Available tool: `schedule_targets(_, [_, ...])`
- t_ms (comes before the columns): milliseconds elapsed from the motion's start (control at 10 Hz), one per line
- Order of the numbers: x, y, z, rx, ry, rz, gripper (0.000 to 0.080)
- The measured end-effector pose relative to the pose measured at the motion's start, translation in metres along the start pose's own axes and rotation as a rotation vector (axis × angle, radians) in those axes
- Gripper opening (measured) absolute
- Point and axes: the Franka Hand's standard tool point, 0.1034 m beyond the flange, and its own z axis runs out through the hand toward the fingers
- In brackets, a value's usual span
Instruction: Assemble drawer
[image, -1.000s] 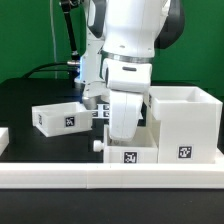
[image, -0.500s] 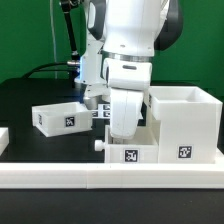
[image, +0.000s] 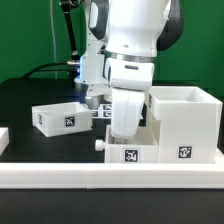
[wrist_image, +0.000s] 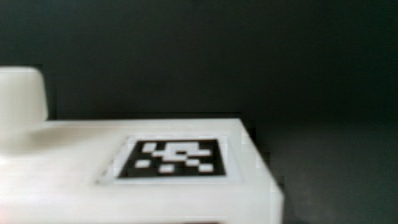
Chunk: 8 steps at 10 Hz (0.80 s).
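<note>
The tall white housing stands at the exterior view's right with a tag on its front. A low white tray with a tag and a side knob sits just left of it, against the housing. My gripper reaches down into this tray and its fingers are hidden behind the tray wall. The wrist view shows the tray's tagged wall very close, with the knob beside it and no fingers. The second tray lies apart at the left.
A long low white rail runs along the front. The marker board lies on the black table behind the arm, partly hidden. A small white piece shows at the left edge.
</note>
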Motion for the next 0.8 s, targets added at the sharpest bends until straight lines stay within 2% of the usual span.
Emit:
schedule_targets(500, [-0.0002,-0.0001,-0.0002,-0.001,-0.007,-0.032,0.0042])
schedule_targets(700, [-0.0008,0.0003,-0.0004,0.013,-0.014,-0.024,0.0042])
schedule_targets(800, [-0.0018,0.0004,-0.0002,0.012,-0.013,-0.022,0.0042])
